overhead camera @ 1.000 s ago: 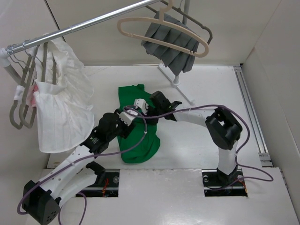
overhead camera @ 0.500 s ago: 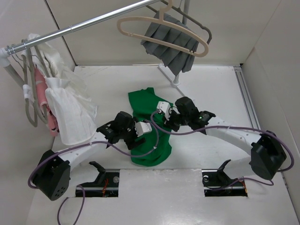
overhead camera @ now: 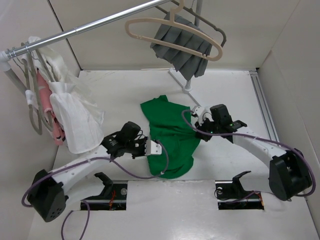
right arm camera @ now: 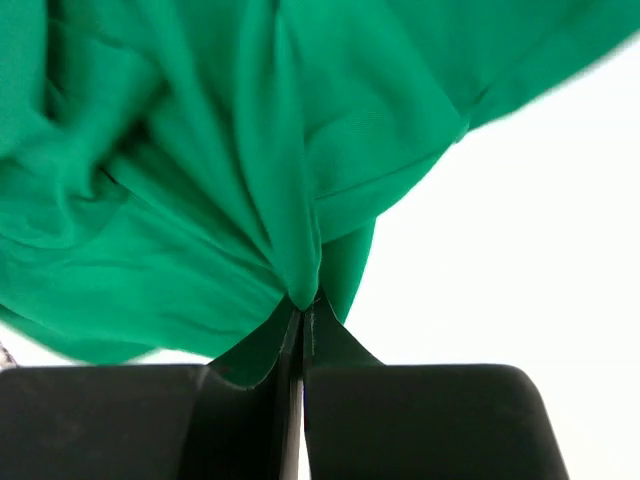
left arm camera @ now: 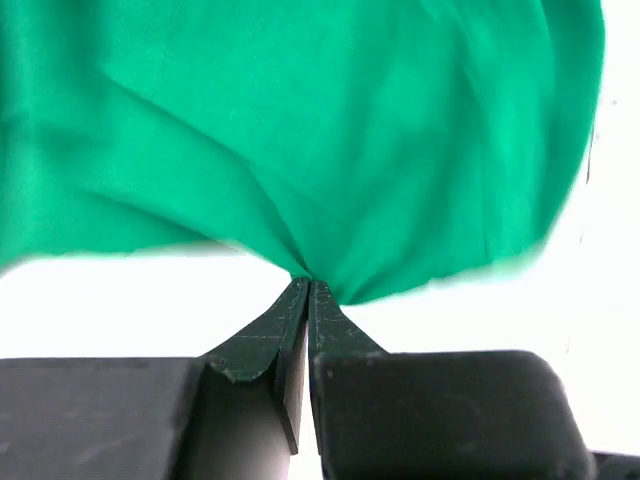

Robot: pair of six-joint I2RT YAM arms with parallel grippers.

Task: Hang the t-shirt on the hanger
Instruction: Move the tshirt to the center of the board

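The bright green t-shirt (overhead camera: 170, 140) lies crumpled on the white table between both arms. My left gripper (overhead camera: 150, 148) is shut on its left edge, and the cloth (left arm camera: 330, 150) bunches into folds at the closed tips (left arm camera: 308, 285). On the right side, my right gripper (overhead camera: 200, 131) is shut on a pinch of the shirt (right arm camera: 250, 180), with fabric drawn tight into its fingertips (right arm camera: 300, 300). The cream hanger (overhead camera: 170, 35) hangs empty from the metal rail (overhead camera: 95, 24) at the top, well above and behind the shirt.
A grey hanger with a grey pleated cloth (overhead camera: 182, 47) hangs just behind the cream one. White and pink garments (overhead camera: 65, 112) hang on grey hangers at the left. The rack's foot (overhead camera: 187, 89) stands near the shirt's far side. White walls enclose the table.
The left gripper has closed on the shirt's left edge. The right gripper has pulled its pinch of shirt to the right, spreading the cloth between both arms.
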